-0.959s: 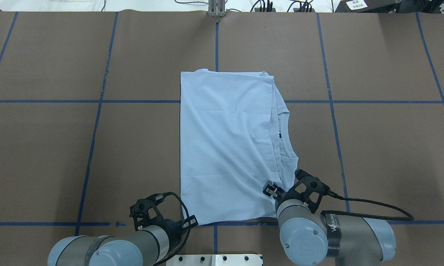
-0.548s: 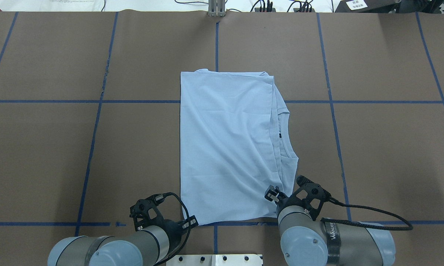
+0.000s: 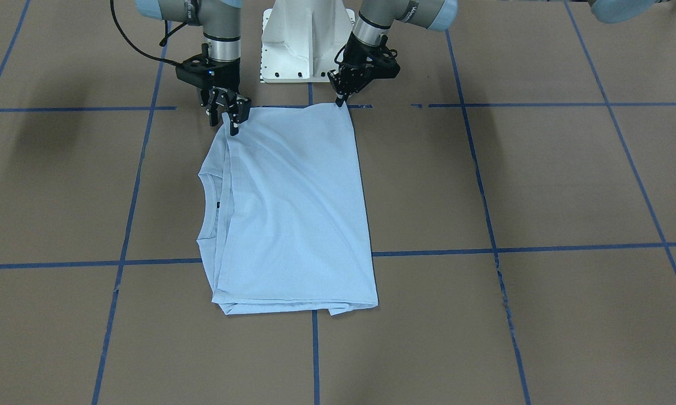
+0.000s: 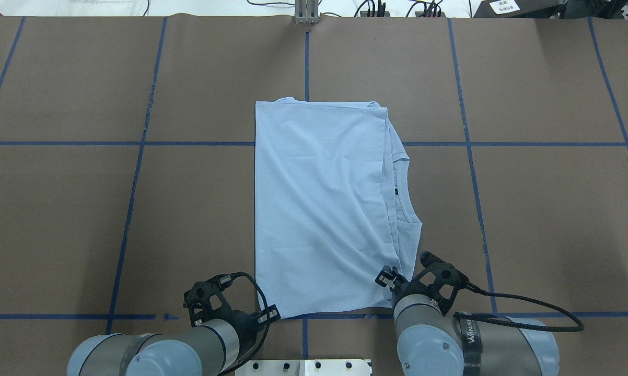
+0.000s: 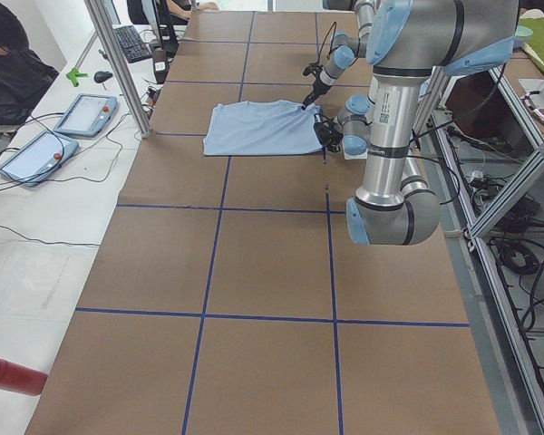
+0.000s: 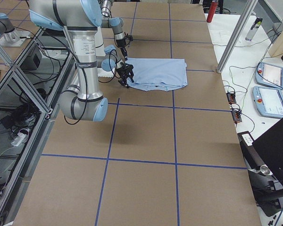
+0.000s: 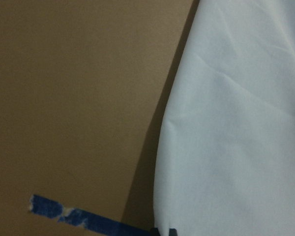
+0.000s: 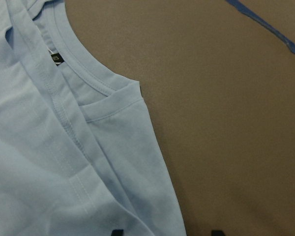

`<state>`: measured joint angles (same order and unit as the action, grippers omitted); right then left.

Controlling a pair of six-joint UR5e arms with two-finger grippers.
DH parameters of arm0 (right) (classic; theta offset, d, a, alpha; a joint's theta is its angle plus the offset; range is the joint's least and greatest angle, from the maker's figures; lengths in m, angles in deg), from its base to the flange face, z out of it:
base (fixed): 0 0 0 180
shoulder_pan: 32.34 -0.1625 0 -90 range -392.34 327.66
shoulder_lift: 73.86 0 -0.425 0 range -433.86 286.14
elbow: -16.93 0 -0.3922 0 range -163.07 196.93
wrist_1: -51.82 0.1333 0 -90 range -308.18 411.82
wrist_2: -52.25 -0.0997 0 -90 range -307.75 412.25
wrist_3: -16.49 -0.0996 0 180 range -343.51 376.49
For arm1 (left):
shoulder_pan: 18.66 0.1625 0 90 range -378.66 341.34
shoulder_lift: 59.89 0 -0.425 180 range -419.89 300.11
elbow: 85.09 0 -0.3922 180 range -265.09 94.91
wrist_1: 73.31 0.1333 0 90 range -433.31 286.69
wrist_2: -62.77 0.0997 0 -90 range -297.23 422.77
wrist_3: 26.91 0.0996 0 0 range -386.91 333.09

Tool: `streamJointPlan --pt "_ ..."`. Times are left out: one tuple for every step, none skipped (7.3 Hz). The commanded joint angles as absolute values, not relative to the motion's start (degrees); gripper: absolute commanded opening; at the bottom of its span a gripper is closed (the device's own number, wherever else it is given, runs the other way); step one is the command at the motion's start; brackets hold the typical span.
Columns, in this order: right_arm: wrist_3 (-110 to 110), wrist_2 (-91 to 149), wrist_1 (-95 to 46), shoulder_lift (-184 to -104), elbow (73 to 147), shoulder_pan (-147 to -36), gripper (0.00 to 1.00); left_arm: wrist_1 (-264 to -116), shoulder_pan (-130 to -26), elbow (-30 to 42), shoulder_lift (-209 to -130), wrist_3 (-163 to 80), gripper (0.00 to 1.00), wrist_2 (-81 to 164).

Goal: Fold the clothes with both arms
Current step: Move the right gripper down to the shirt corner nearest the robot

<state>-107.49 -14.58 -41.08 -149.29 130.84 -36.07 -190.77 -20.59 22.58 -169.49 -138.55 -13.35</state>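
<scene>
The light blue T-shirt lies folded lengthwise on the brown table, its collar and dark neck label showing along the robot's right side. My left gripper sits at the shirt's near left corner, shut on the fabric edge. My right gripper hovers open over the near right corner, fingertips spread wide in the right wrist view, gripping nothing. The chest print is hidden.
The white pedestal base stands just behind both grippers. Blue tape lines grid the brown table. A black cable trails from the right wrist. Teach pendants and a person are beside the table's far edge.
My right gripper has drawn back a little toward the robot along the shirt's near right corner. The left gripper and the shirt have stayed put.
</scene>
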Motion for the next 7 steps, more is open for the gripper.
streamJointPlan --pt "-108.76 -14.37 -41.08 -149.27 130.84 -35.86 0.54 -190.73 -20.59 22.58 -169.49 -138.53 0.00 -13.35" --pt "-109.19 -14.37 -41.08 -149.01 130.84 -35.77 0.27 -190.73 -20.59 22.58 -169.49 -138.53 0.00 -13.35" --pt "-109.20 -14.37 -41.08 -148.83 130.84 -35.77 0.00 -190.73 -20.68 22.58 -169.49 -138.53 0.00 -13.35" --pt "-109.20 -14.37 -41.08 -148.74 130.93 -35.77 0.00 -190.73 -20.60 22.75 -169.49 -138.53 0.00 -13.35" --pt "-109.20 -14.28 -41.08 -148.66 131.01 -35.86 0.00 -190.73 -20.59 22.76 -169.49 -138.53 0.00 -13.35" --pt "-109.20 -14.28 -41.08 -148.57 131.28 -35.86 0.00 -190.73 -20.68 22.84 -169.49 -138.53 0.00 -13.35" --pt "-109.20 -14.28 -41.08 -148.57 131.54 -35.86 0.00 -190.64 -20.68 23.28 -169.49 -138.44 0.00 -13.35"
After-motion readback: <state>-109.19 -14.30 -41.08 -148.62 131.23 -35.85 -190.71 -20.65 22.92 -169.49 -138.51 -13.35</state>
